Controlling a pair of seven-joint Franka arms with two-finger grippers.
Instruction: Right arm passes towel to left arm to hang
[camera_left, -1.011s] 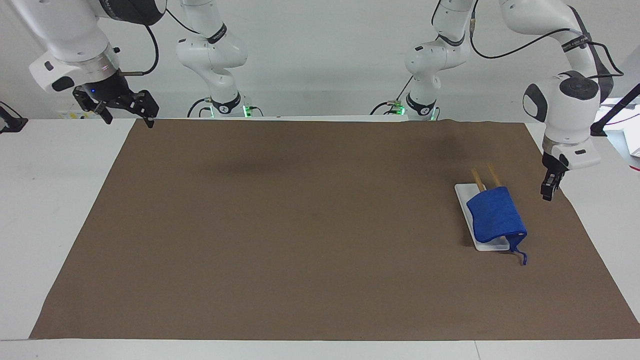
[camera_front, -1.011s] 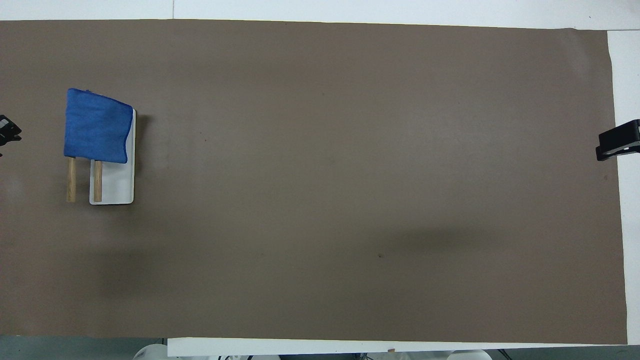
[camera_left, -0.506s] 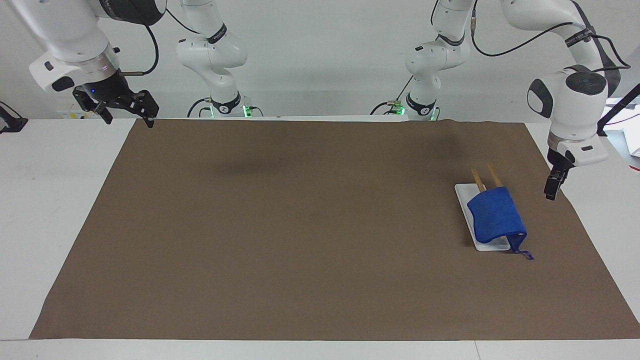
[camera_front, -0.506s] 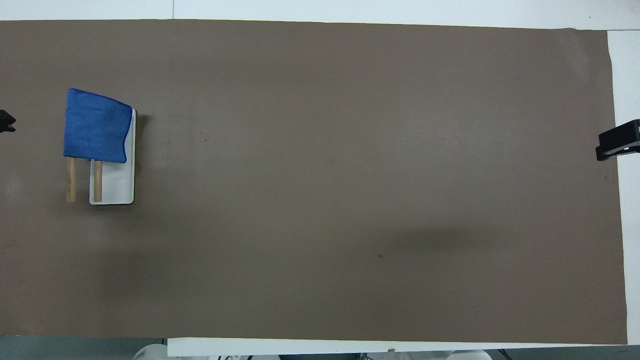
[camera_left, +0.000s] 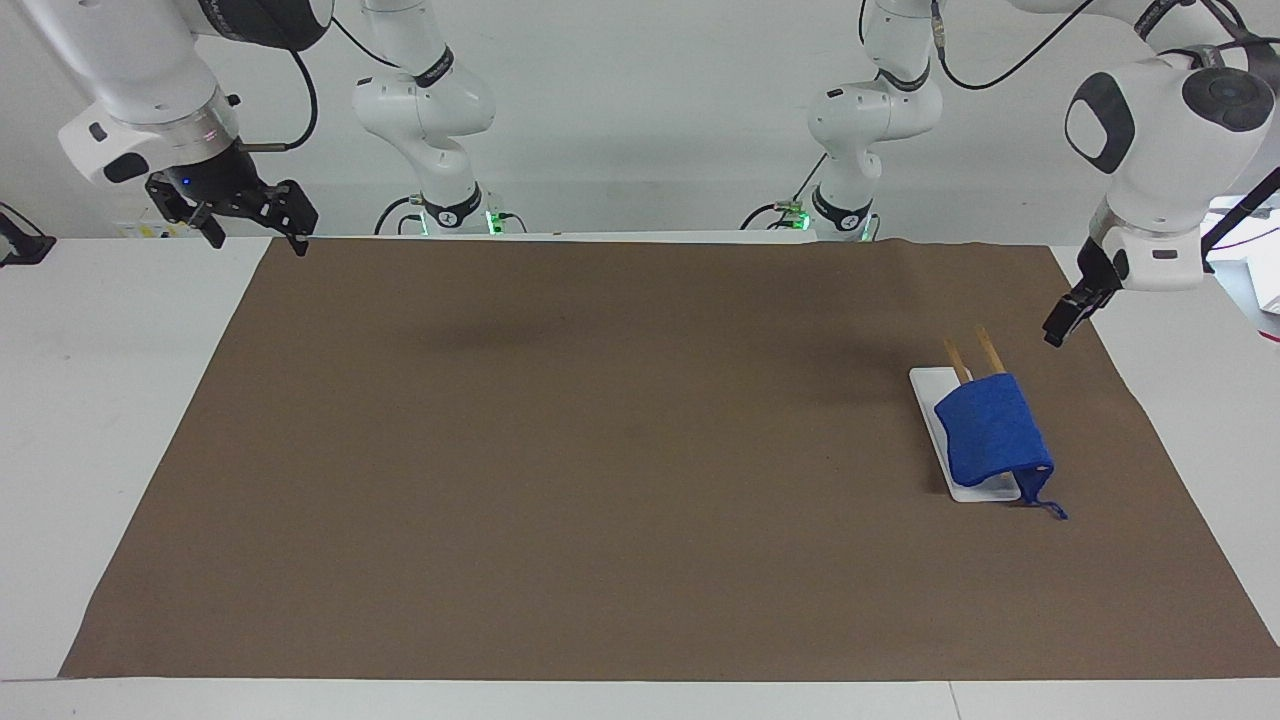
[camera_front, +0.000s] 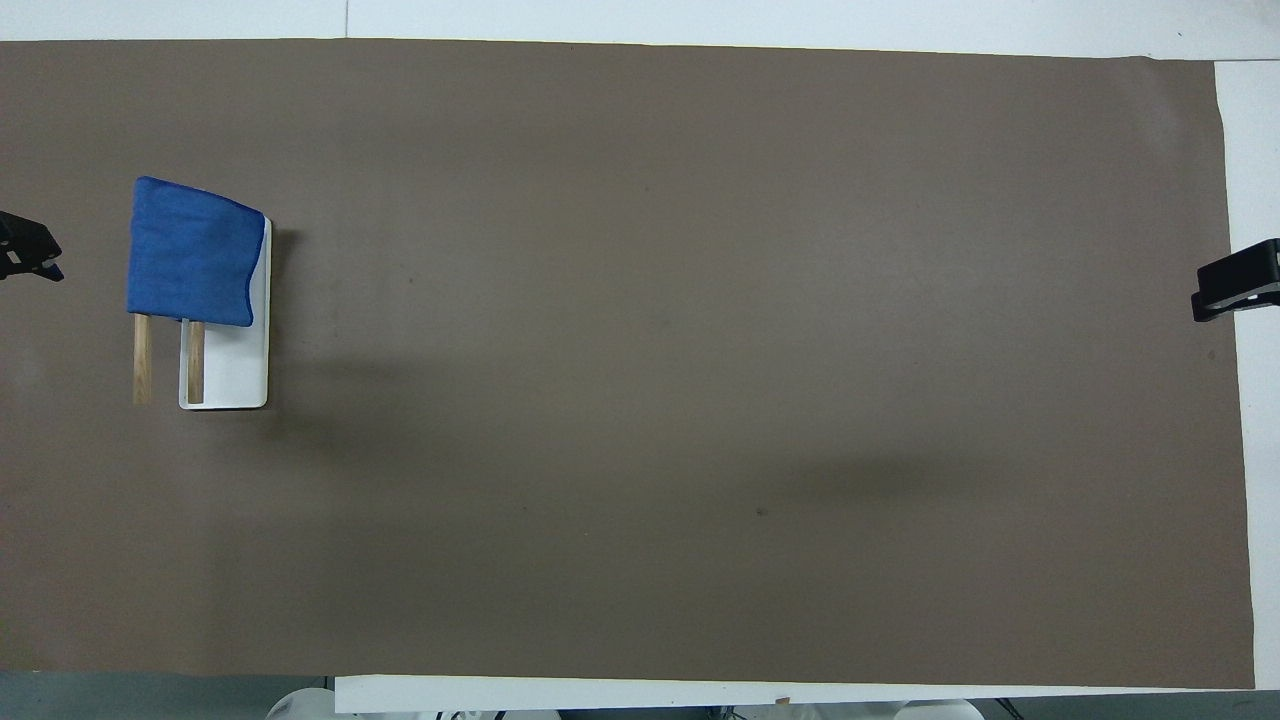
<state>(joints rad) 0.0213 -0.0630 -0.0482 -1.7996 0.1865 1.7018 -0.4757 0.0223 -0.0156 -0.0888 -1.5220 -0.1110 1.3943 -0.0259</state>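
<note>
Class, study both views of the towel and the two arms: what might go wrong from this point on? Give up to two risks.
1. The towel is draped over the far ends of the wooden bars, its loop dangling off the end; a nudge might slide it off.
2. The left claw is in the air close to the rack; a stray swing could knock it. The right claw waits at the mat's corner.

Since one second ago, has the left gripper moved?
Yes. The left gripper has risen and now hangs higher off to the side of the rack, clear of the towel.
</note>
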